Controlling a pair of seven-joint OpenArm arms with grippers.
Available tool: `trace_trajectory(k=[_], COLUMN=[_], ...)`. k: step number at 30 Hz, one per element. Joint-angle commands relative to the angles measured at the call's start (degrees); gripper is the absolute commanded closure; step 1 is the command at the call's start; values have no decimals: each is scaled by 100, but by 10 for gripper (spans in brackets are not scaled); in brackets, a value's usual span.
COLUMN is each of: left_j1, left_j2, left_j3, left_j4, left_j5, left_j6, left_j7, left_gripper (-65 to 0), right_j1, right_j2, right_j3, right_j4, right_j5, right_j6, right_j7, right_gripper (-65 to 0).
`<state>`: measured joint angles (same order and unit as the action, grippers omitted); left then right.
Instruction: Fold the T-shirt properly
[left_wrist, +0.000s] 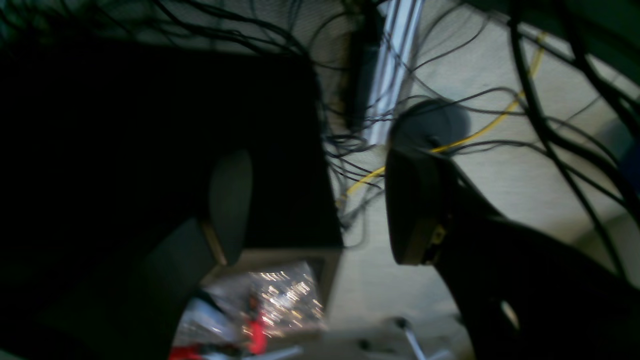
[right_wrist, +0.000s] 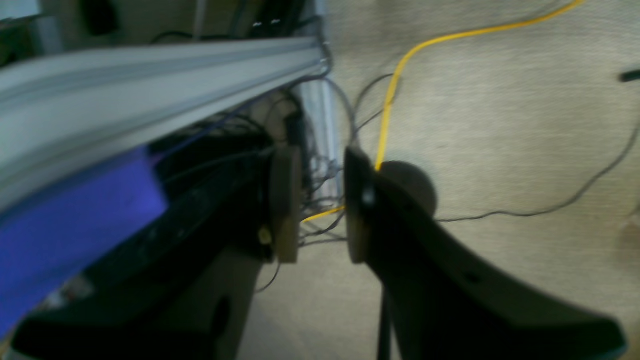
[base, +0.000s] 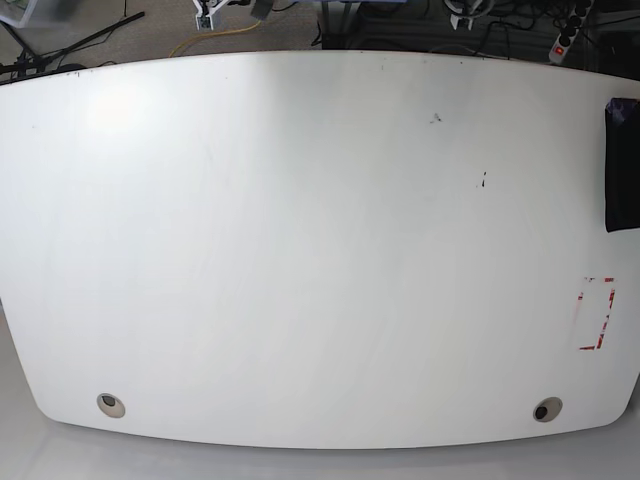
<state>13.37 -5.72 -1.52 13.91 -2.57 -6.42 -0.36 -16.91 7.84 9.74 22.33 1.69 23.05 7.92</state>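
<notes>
T-shirt (base: 622, 165): dark folded strip at table's (base: 300, 250) right edge in base view, long axis along that edge, mostly cut off. Neither arm over table; left arm's side nearer.
Left gripper (left_wrist: 310, 210): jaws wide apart, empty.
Right gripper (right_wrist: 322, 205): jaws narrowly apart, empty.
Both wrist views: carpet, tangled cables (left_wrist: 450, 145).

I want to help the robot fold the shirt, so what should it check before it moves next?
1. Left gripper empty, jaws wide apart: ok.
2. Right gripper empty, narrow gap: ok.
3. Arms over the table: not ok; neither shows in the base view, and both wrist cameras see floor.
4. Black cloth spread mid-table: not ok; it lies at the right edge, cut off.
5. Cloth already folded: cannot tell.
</notes>
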Motion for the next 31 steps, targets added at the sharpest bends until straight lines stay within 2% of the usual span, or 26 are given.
trace_trajectory(k=[1, 4, 16, 22, 31], left_j1=[-31, -181, -189, -216, -224], left_j2=[48, 163, 242, 259, 277], left_j3=[86, 112, 121, 112, 112], left_j4=[-68, -86, -33, -33, -77], left_j5=[33, 41, 6, 33, 33], left_j6=[461, 523, 540, 523, 523], left_j7=[5, 14, -12, -417, -408], left_gripper=[-385, -385, -385, -385, -385], right_j1=[130, 280, 280, 288, 280], right_j2=[82, 135, 135, 118, 118], right_j3=[6, -2, -2, -2, -2], right_j4=[-224, -347, -356, -356, -356], right_j5=[2, 2, 2, 2, 2], right_j6=[-32, -59, -23, -15, -15], right_j7=[30, 12, 3, 3, 3], right_gripper=[-138, -138, -138, -138, -138])
